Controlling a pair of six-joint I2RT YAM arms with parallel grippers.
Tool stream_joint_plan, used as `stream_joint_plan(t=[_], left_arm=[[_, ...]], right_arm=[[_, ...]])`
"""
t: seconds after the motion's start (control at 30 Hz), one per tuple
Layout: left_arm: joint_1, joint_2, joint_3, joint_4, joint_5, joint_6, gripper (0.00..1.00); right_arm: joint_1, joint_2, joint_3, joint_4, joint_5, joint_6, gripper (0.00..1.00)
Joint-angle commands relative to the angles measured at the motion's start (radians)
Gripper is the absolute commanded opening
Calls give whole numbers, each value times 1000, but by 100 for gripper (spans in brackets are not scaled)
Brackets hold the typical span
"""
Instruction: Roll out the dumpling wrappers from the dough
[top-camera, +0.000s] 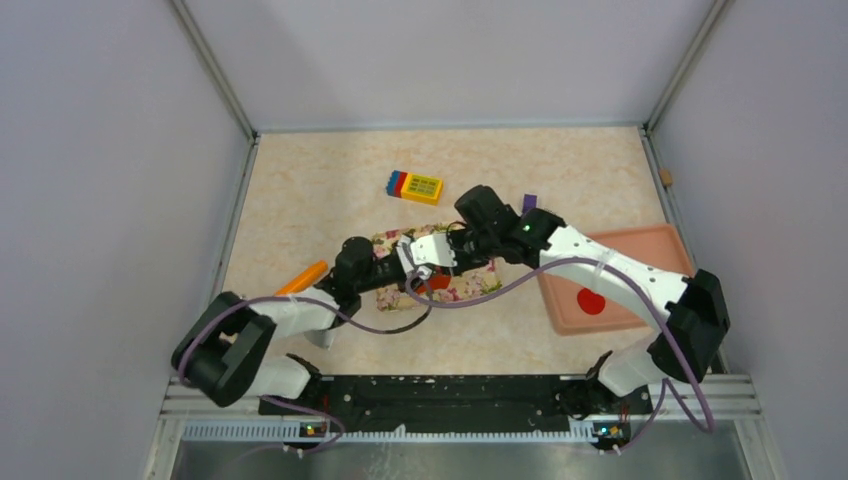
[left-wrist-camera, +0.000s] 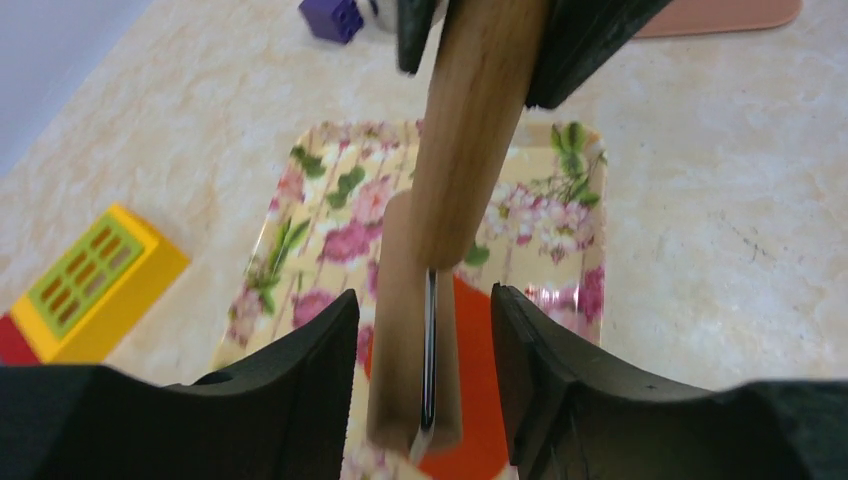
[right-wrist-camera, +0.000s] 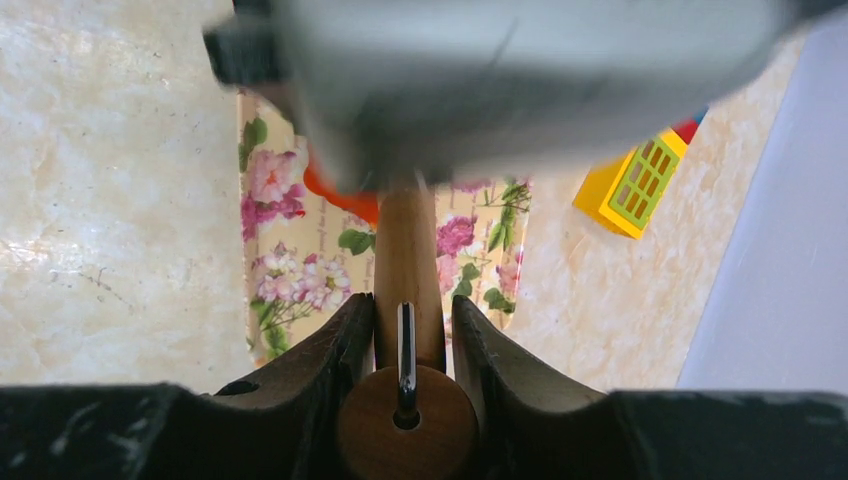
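Note:
A wooden rolling pin (left-wrist-camera: 470, 150) hangs over a floral tray (left-wrist-camera: 320, 200), above the red-orange dough (left-wrist-camera: 482, 400) lying on it. My right gripper (right-wrist-camera: 412, 305) is shut on one handle (right-wrist-camera: 408, 260) of the rolling pin. The other handle (left-wrist-camera: 400, 330) stands between the fingers of my left gripper (left-wrist-camera: 422, 300), which is open with a gap on each side. From above, both grippers (top-camera: 425, 262) (top-camera: 462, 243) meet over the tray (top-camera: 470, 285), with the dough (top-camera: 437, 284) just below them. One round red dumpling wrapper (top-camera: 591, 301) lies on a pink tray (top-camera: 640, 250) to the right.
An orange carrot toy (top-camera: 303, 277) lies left of the floral tray. A yellow, blue and red block (top-camera: 415, 187) sits behind it, and a purple block (top-camera: 529, 202) is by the right arm. Walls close in the table on three sides.

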Motion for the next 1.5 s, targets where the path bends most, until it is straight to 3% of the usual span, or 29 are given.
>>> stream_joint_plan(t=[0.0,0.2,0.27,0.33,0.43,0.63,0.8,0.93,1.47], left_arm=[[53,-265,-68,-179,-138,-104,56],[73,-590,-71,-577,-266,-228,63],[92,-622,-40,-685,-412,-377,71],[145,-633,-4,-779,-550,-491,73],[250,-617,32,-848,-529,-547,77],[338,-455,156,-927,-476,-611,75],[380,-138,383,-1078,-509,-710,65],[416,71,536,-1194,-436,-782,56],[420,297,530,-1132,-326,-803,42]], right_arm=[[32,38,42,44,81,-62,0],[33,105,102,11,112,-88,0],[33,136,140,-6,121,-85,0],[33,153,164,-9,120,-90,0],[34,156,154,15,118,-93,0],[28,92,97,70,115,-134,0],[32,114,126,-12,64,-172,0],[36,138,136,-40,43,-196,0],[47,215,129,-20,24,-185,0]])
